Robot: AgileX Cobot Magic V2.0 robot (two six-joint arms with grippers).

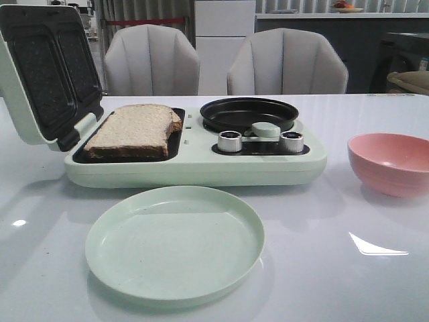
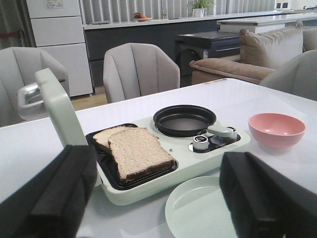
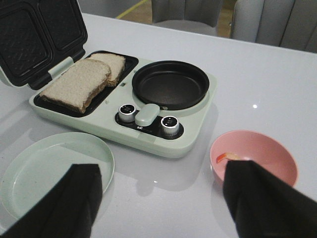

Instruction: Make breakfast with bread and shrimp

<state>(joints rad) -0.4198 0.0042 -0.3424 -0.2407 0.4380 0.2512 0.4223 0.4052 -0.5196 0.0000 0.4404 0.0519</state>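
Shrimp (image 3: 224, 156) sits low in the pink bowl (image 3: 257, 148), so either empty, spread-jawed gripper could tip the bowl while reaching in.

Honestly nothing readable here. The breakfast maker (image 1: 201, 171) has two knobs (image 3: 128, 112) just in front of its round pan, but any markings on them are too small to make out. There's a sticker on the white cabinet (image 2: 54, 4) well behind the maker, just a blur.
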